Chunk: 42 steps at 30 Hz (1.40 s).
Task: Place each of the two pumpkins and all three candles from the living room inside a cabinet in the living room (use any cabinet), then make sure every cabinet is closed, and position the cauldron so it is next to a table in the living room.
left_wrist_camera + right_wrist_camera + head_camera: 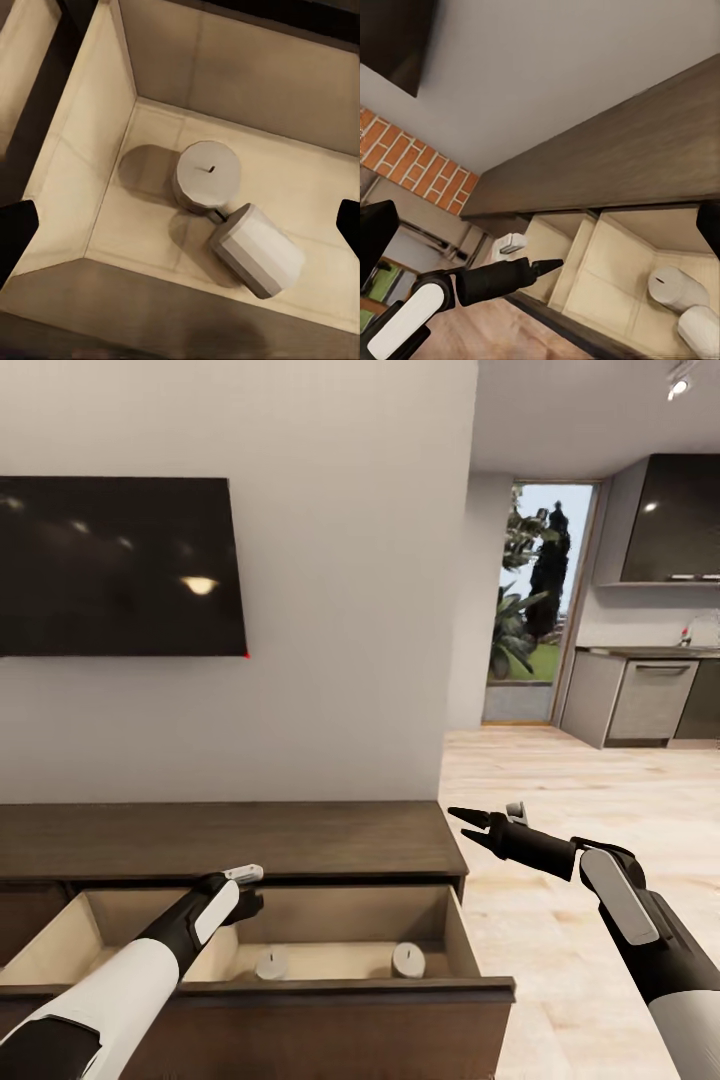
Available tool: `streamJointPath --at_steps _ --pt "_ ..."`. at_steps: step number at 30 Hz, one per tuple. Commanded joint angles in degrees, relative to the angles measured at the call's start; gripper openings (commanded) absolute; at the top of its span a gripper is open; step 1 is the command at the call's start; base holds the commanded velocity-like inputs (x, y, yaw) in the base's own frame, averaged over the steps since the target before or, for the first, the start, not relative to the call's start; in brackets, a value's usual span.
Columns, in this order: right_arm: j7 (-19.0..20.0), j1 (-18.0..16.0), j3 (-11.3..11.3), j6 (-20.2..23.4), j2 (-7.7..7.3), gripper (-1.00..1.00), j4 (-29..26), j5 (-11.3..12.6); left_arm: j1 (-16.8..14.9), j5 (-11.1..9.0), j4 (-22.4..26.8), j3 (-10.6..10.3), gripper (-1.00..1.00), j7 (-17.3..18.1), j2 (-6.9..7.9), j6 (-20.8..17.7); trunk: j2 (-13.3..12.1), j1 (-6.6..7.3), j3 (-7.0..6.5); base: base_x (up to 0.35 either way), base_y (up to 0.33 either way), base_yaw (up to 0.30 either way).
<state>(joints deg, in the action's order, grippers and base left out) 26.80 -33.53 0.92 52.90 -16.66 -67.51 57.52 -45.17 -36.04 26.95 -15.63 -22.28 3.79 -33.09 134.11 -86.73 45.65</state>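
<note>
Low against the grey wall, the cabinet (pixel 300 840) drawer holds two candles (pixel 208 174) under the open, empty left hand (pixel 250 905); the open right hand (pixel 470 828) idles beside it.

I'm looking at a plain pale wall (pixel 340 610) with a dark wall-mounted screen (pixel 115 565) at ten o'clock, a ceiling lamp reflected in it. Light wood plank floor (pixel 560 780) runs from four o'clock toward a tall glazed door (pixel 532 600) at two o'clock, with green plants and daylight beyond it. At three o'clock stand grey kitchen base units (pixel 640 695) under a dark glossy upper cupboard (pixel 672 520). A ceiling spotlight (pixel 680 385) glows at one o'clock. From the right wrist camera I see a red brick wall section (pixel 412 161).
</note>
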Motion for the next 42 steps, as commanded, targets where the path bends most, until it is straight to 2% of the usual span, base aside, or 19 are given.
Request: streamJointPath --at_steps 1,24,27,30,33,34,36,39,42 --pt "0.3 0.0 0.0 0.1 -0.04 1.00 0.0 -0.2 0.0 -0.6 0.1 -0.5 1.00 -0.5 0.07 -0.1 -0.4 0.27 -0.12 -0.308 0.000 0.000" --pt "-0.3 0.0 0.2 -0.3 -0.01 1.00 0.0 -0.5 0.0 -0.6 0.1 -0.5 1.00 -0.5 0.09 -0.1 -9.6 5.32 -4.25 -0.332 0.000 0.000" --pt "-2.0 0.0 0.2 -0.4 -0.03 1.00 -0.1 -0.6 0.0 -0.6 0.1 -0.5 1.00 -0.5 0.08 -0.2 -10.8 5.98 -4.79 -0.333 0.000 0.000" --pt "-5.5 0.0 0.3 -0.5 0.05 1.00 -0.2 -0.7 0.0 -0.6 0.1 -0.5 1.00 -0.5 0.08 -0.2 -12.0 6.64 -5.33 -0.333 0.000 0.000" --pt "-11.0 0.0 0.5 -0.9 0.29 1.00 -0.7 -1.8 0.0 -0.6 0.1 -0.5 1.00 -0.4 0.08 -0.2 -13.2 7.30 -5.86 -0.333 0.000 0.000" --pt "-13.8 0.0 0.7 -1.3 0.75 1.00 -0.8 -2.8 0.0 -0.6 0.1 -0.5 1.00 -0.4 0.07 -0.2 -13.6 7.52 -6.04 -0.333 0.000 0.000" --pt "-19.7 0.0 1.9 -2.5 2.92 1.00 -0.9 -5.9 0.0 -0.7 0.1 -0.6 1.00 -0.4 0.04 -0.2 -14.4 7.95 -6.40 -0.333 0.000 0.000" --pt "-27.2 -0.1 5.5 -4.9 7.53 1.00 -0.6 -11.1 0.0 -0.7 0.1 -0.6 1.00 -0.4 -0.08 -0.2 -15.6 8.61 -6.94 -0.333 0.000 0.000" --pt "-33.1 -0.1 10.4 -8.4 12.63 1.00 0.0 -17.1 0.0 -0.8 0.0 -0.8 1.00 -0.4 -0.39 -0.2 -16.8 9.27 -7.48 -0.333 0.000 0.000"
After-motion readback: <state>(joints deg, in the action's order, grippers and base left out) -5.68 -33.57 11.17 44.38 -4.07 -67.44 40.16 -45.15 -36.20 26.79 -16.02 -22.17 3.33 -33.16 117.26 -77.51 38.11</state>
